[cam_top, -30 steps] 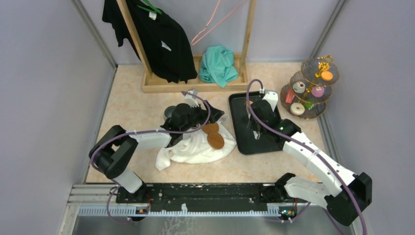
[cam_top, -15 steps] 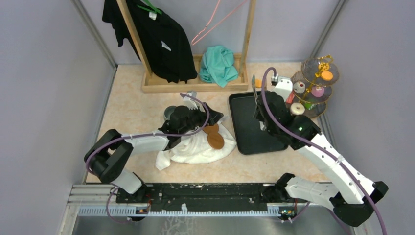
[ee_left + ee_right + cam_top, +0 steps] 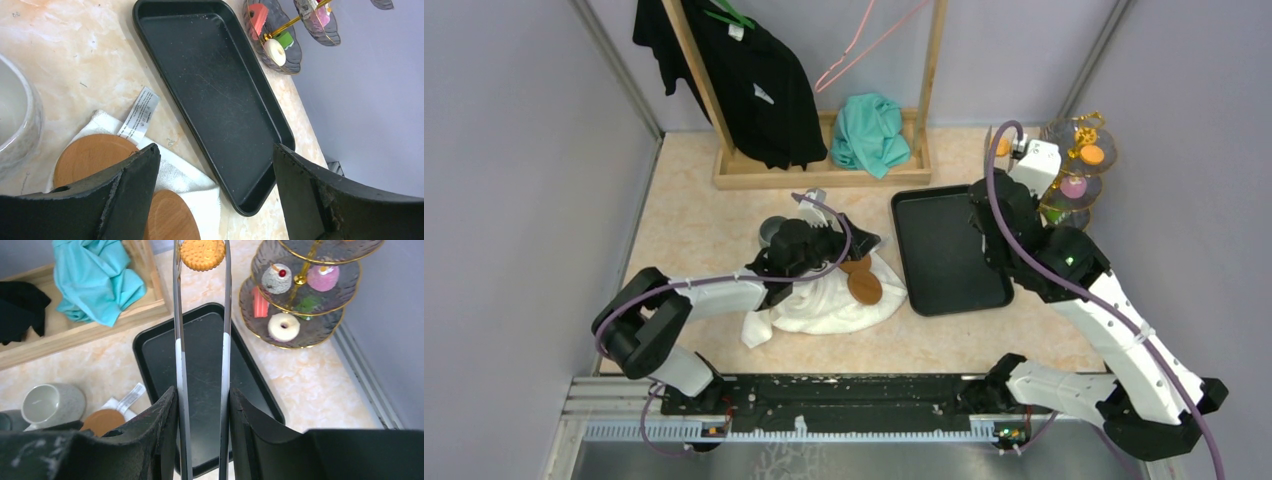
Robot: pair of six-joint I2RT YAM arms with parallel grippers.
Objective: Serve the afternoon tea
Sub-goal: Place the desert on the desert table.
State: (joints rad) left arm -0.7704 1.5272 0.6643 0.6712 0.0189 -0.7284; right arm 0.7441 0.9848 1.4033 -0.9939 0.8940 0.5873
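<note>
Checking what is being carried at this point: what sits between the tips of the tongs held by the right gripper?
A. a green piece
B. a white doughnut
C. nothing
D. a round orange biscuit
D: in the right wrist view the tongs, clamped in the right gripper, pinch a round orange biscuit between their tips.

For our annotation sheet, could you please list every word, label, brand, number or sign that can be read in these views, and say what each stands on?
No text here can actually be read.
Care label sewn to the white cloth: lines of print, too small and blurred to read.
White tag on the black garment: too small to tell whether it bears any print.
</note>
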